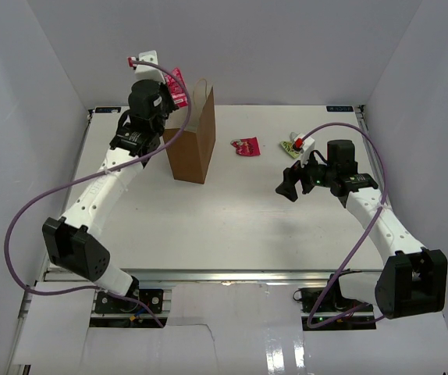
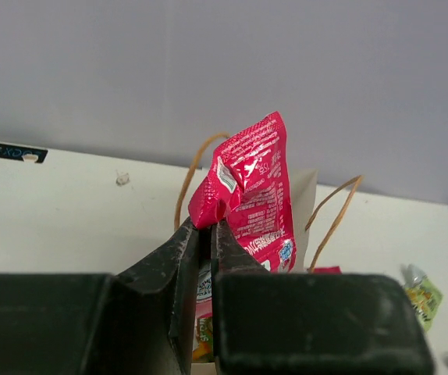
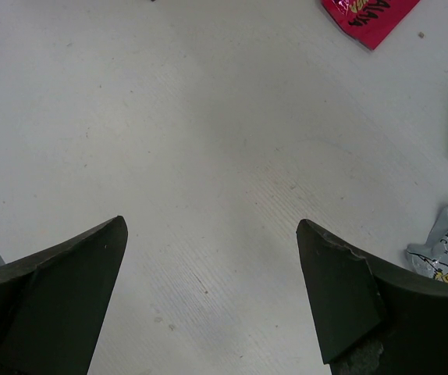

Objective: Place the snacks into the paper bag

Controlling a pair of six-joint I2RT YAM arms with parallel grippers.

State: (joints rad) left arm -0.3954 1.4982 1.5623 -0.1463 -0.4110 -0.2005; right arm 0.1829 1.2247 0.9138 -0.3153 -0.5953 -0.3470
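Broadly, the job looks partway through. The white counter (image 1: 232, 219) carries the brown paper bag (image 1: 195, 148), which stands upright towards its far left with its mouth open, its two cord handles showing in the left wrist view.

Over that mouth, the left tool (image 2: 207, 234) is clamped on a corner of the held red-pink packet (image 2: 247, 180), which hangs in the air above the bag's rim and is not yet inside. Releasing it there would probably drop it in, provided it clears the handles. The right tool (image 3: 211, 226) hovers above bare counter on the right side, its jaws spread wide with nothing between them.

Three snacks lie loose on the counter, well apart from the bag: the loose red-pink packet (image 1: 245, 145) just right of it, the yellow-green packet (image 1: 290, 147) further right, and the silver-grey packet (image 3: 442, 254) close beside the right tool's finger. These are what is left, and the right arm is the nearer one to them.

Below the held packet, the left wrist view catches printed foil (image 2: 202, 312) in the bag's mouth, so some snacks seem to be inside already; how many cannot be told.
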